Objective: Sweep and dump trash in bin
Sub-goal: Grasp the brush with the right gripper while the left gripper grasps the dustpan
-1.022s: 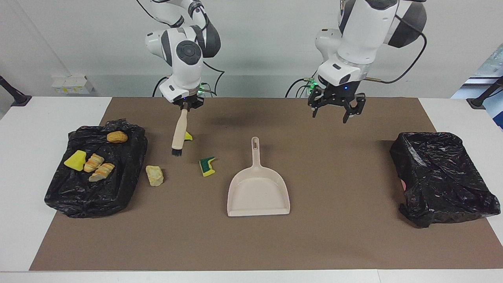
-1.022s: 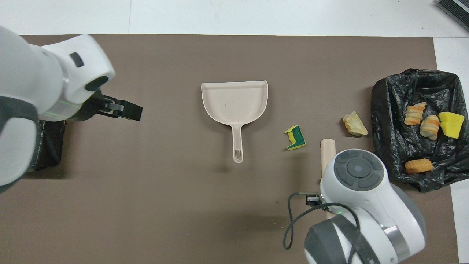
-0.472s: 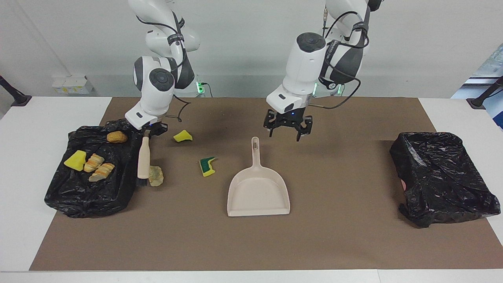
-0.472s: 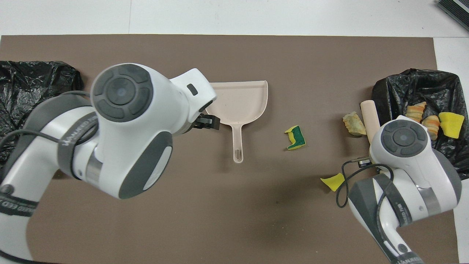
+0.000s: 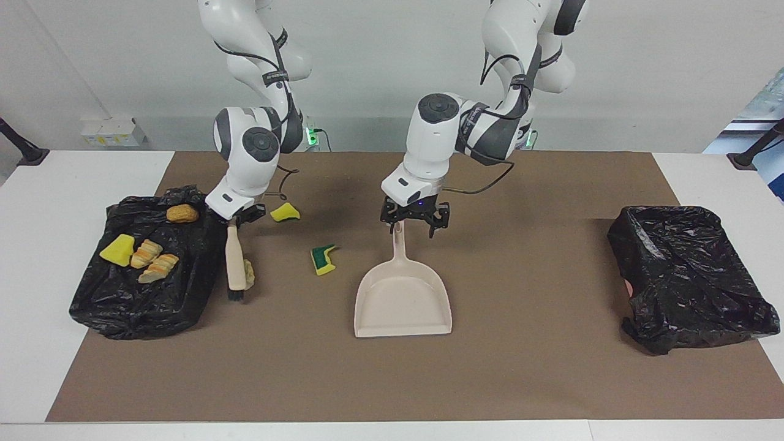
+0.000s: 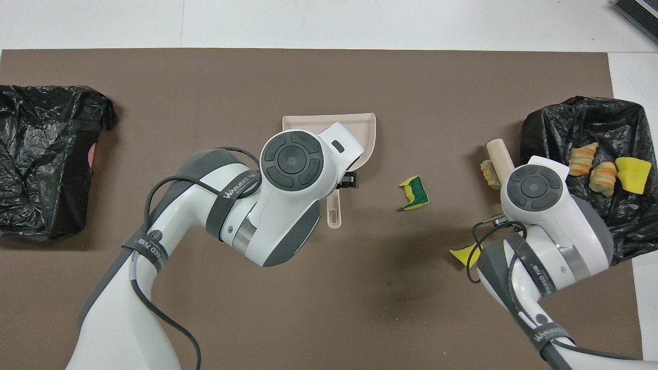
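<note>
My right end effector (image 5: 236, 219) is clamped on the top of the brush (image 5: 234, 263), which hangs down with its bristles at the mat (image 5: 392, 380), just beside the black bag (image 5: 147, 306) at the right arm's end of the bench (image 5: 37, 275). A tan bread-like chunk (image 5: 248, 272) sits against the brush on the side toward the dustpan (image 5: 402, 300), so I judge the first sweep is only beginning. My left end effector (image 5: 411, 223) hovers with its fingers apart over the upper end of the dustpan's handle; from the facing view they straddle it without closing, so the pan is not yet held and lies flat on the mat, mouth pointing away from the robots. Working outward, the green-and-yellow sponge (image 5: 323, 259) lies between brush and dustpan, and a yellow sponge piece (image 5: 285, 212) lies nearer to the robots, near my right wrist. Four more scraps rest on the black bag beside the brush: a yellow sponge wedge (image 5: 117, 250), two striped bread-like pieces (image 5: 146, 253) (image 5: 159, 267), and a browner chunk (image 5: 182, 213). The bin (image 5: 686, 275), lined in black plastic, stands at the left arm's end of the bench, well apart from everything else, and I see no trash in it. By my reckoning almost all of the job remains: grasp the pan, sweep the loose scraps into it, carry it over and tip it out. Nothing is in the pan yet.
</note>
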`<move>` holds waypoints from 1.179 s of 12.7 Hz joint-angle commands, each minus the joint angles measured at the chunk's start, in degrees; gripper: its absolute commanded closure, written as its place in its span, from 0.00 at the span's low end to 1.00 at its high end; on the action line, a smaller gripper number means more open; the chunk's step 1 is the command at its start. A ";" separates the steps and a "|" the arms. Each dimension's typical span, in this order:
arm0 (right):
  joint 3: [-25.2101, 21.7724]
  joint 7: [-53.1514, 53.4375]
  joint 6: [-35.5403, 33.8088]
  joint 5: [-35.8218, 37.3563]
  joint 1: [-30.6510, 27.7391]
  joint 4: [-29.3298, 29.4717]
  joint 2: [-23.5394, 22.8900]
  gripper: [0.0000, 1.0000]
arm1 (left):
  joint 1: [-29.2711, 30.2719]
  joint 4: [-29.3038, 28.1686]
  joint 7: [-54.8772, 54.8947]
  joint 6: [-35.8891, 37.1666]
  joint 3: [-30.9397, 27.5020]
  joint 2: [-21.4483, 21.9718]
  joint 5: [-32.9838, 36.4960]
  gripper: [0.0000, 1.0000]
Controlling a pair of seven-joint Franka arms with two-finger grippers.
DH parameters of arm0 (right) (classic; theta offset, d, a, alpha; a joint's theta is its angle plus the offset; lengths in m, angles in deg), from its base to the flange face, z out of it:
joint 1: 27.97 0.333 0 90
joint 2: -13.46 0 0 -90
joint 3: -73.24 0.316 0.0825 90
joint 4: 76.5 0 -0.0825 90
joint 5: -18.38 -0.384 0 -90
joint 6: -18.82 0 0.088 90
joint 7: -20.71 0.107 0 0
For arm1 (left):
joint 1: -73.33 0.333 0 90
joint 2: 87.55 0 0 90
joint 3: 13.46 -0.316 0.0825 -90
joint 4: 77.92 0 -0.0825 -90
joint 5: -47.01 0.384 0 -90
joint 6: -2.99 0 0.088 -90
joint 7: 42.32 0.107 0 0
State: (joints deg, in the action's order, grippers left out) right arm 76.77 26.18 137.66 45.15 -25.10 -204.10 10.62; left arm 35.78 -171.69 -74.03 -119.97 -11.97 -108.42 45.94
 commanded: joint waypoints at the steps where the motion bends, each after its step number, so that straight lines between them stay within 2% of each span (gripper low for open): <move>1: 0.24 -8.09 -0.53 -8.56 0.03 -0.11 0.74 1.00 | -2.17 -2.73 -3.43 -3.68 -0.97 -0.30 0.98 0.00; 3: 0.59 -12.13 -1.58 -11.98 1.34 -0.46 1.00 1.00 | -2.44 -2.73 -4.41 -5.70 -0.97 -2.42 0.98 0.00; 5: 0.59 -14.53 -2.38 -18.66 2.93 -0.28 1.09 1.00 | -2.44 -2.73 -4.76 -5.88 -0.97 -3.56 0.98 0.00; 8: 0.60 -13.57 -3.96 -20.97 6.62 0.59 1.44 1.00 | -2.53 -2.91 -5.11 -6.50 -0.97 -3.83 0.98 0.16; 9: 0.51 -14.00 -5.44 -22.19 6.62 1.99 2.14 1.00 | -2.53 -3.08 -5.11 -6.41 -0.97 -3.83 0.89 0.21; 12: 0.25 -13.48 -14.40 -22.29 5.74 8.40 1.79 1.00 | -2.62 -3.26 -4.94 -5.45 -0.88 -3.83 0.98 0.46; 13: -0.02 -13.21 -16.33 -22.38 5.57 9.37 2.05 1.00 | -2.62 -3.43 -4.85 -5.27 -0.88 -3.83 0.98 0.51; 14: -0.19 -12.17 -17.40 -22.38 4.44 9.30 2.66 1.00 | -2.62 -3.52 -4.68 -4.49 -0.88 -3.83 0.98 0.62; 15: -0.11 -9.28 -19.32 -22.38 3.73 9.12 3.37 1.00 | -2.62 -3.52 -4.59 -4.13 -0.88 -3.74 0.98 0.65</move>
State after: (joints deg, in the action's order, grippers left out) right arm 76.52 14.76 121.03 24.13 -19.62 -195.01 12.55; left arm 34.02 -174.20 -77.96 -124.91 -12.05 -112.83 45.95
